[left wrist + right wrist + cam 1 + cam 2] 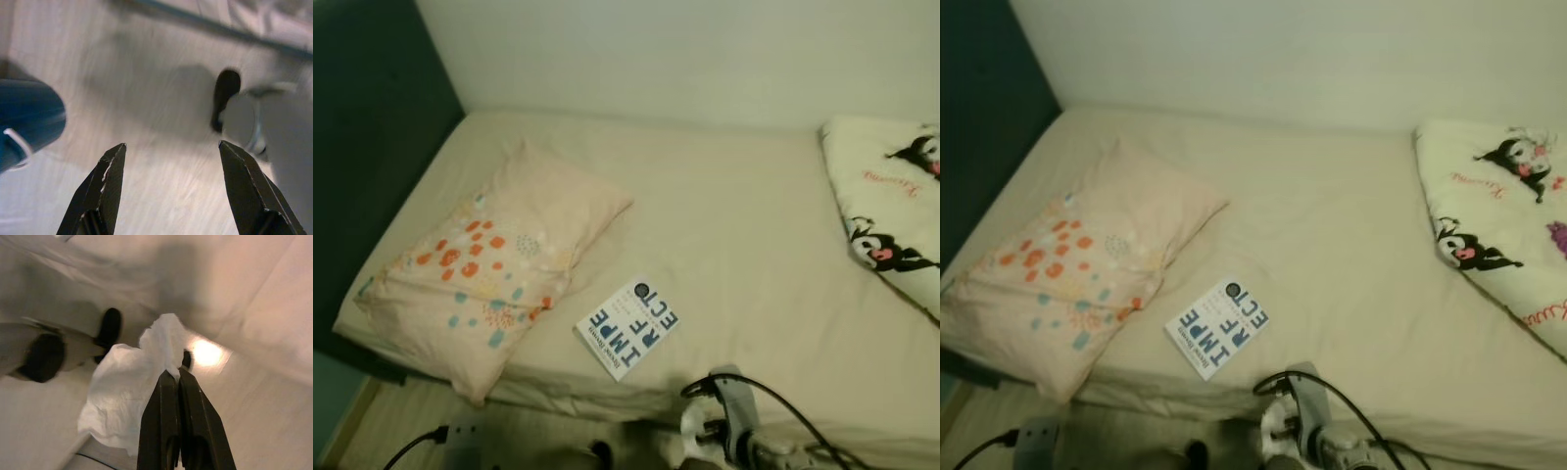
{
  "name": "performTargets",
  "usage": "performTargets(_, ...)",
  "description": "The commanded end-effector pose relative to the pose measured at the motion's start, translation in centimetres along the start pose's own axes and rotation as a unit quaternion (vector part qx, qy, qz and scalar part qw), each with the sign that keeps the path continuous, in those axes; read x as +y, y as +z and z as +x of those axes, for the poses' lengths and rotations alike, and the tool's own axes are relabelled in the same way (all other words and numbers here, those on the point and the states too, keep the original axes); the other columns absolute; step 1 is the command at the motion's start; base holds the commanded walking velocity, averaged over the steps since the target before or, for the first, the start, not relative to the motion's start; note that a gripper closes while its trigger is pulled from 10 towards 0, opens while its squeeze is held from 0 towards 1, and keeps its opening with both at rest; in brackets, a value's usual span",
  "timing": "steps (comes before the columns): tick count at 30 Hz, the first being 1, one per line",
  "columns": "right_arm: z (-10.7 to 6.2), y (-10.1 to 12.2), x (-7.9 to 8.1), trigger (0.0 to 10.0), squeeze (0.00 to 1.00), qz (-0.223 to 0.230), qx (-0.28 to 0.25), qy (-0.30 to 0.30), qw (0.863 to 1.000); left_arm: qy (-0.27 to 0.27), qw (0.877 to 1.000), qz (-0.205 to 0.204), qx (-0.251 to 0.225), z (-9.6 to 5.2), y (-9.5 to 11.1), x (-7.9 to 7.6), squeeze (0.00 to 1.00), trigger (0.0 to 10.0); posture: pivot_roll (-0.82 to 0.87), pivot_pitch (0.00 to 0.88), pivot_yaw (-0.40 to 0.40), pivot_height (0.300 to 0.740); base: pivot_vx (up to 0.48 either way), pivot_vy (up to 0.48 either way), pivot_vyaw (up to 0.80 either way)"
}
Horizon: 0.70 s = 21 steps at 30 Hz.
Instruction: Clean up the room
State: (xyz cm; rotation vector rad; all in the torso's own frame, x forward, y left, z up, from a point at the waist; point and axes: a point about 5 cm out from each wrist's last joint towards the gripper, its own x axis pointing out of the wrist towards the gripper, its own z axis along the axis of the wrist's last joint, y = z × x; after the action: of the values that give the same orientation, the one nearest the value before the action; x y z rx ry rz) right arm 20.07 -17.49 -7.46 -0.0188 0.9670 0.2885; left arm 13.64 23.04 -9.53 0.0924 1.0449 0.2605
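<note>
My right gripper [177, 374] is pinched tight on a crumpled white tissue [128, 391], hanging low over the floor beside the bed [734, 235] (book [628, 327] near its edge). My left gripper [171, 161] hangs wide open, holding nothing.

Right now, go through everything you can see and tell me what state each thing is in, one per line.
Book: closed, lying flat near the bed's front edge, cover up.
Pillow: lying flat on the bed, beside the book.
Cartoon blanket: folded smooth at the bed's right side.
Left gripper: open, holding nothing, over the floor.
Right gripper: shut on a crumpled white tissue.
</note>
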Motion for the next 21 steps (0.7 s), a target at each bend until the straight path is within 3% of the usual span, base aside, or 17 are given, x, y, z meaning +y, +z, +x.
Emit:
performTargets(1, 0.2, 0.0, 0.6, 10.0, 0.00, 0.001, 0.001, 0.007, 1.000, 0.006, 1.000, 0.005, 0.016, -0.1, -0.9, 0.6, 0.00, 10.0, -0.04, 0.000, 0.047, 0.735, 0.000, 0.000, 0.79)
performTargets(21, 0.1, -0.5, 0.5, 10.0, 0.00, -0.004, 0.011, 0.002, 1.000, 0.009, 1.000, -0.003, 0.028, -0.3, -1.9, 0.8, 0.00, 10.0, -0.02, 0.003, 0.040, 0.735, 0.000, 0.000, 0.79)
